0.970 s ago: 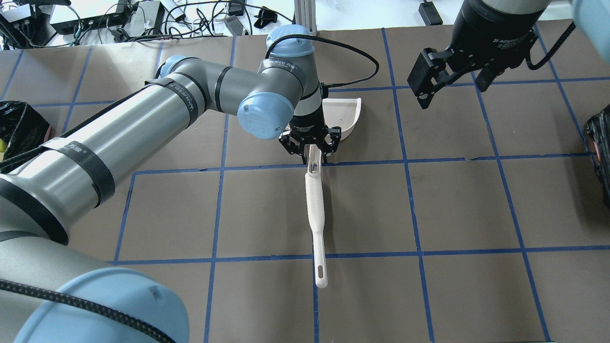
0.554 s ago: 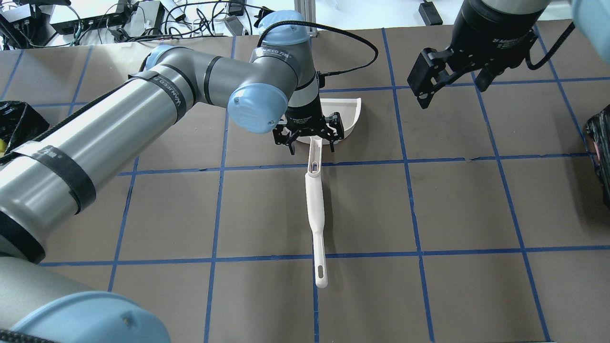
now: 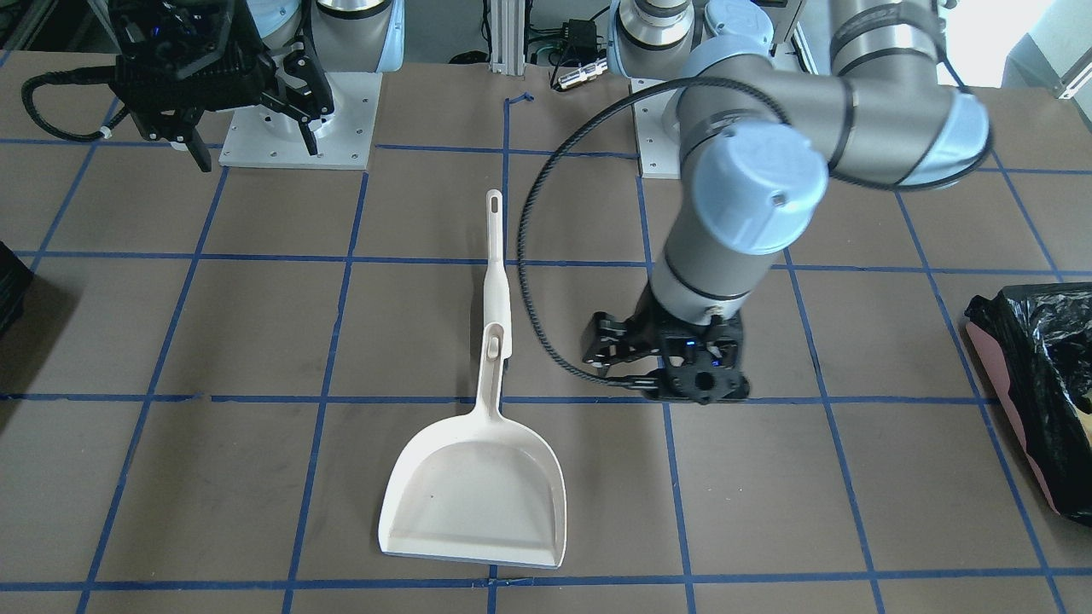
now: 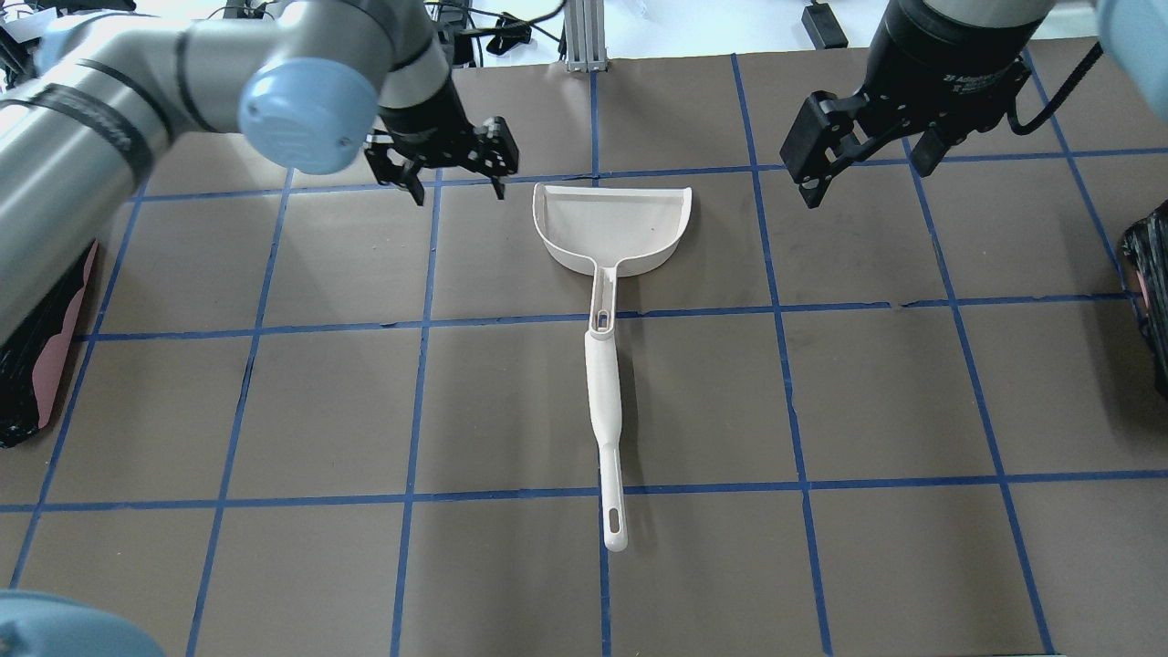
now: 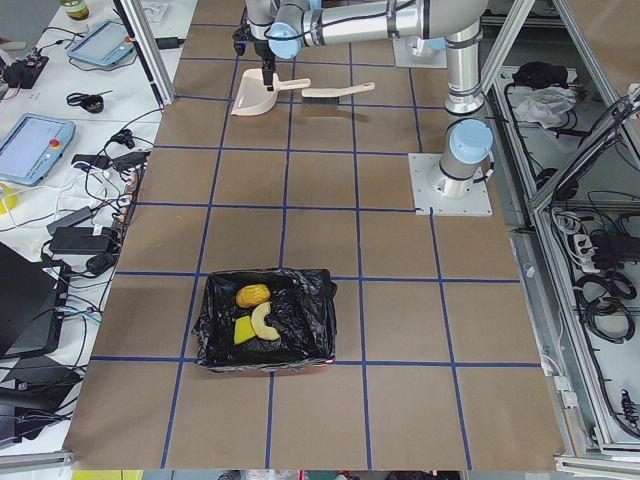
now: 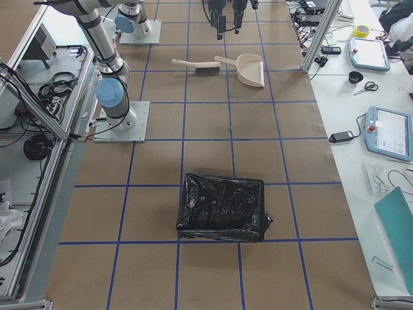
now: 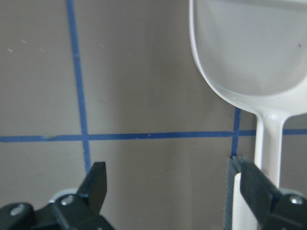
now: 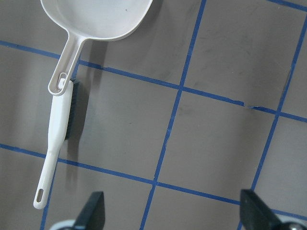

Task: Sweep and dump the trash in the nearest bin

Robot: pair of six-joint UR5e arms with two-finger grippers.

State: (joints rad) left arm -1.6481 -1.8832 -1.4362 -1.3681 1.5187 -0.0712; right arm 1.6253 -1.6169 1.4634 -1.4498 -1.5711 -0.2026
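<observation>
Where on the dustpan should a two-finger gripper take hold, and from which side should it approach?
Probably grip the dustpan by its handle, nearer the pan, coming straight down from above and closing across its width. The pan lies flat and looks too wide to span. The handle is narrow, and its far end meets the brush.
</observation>
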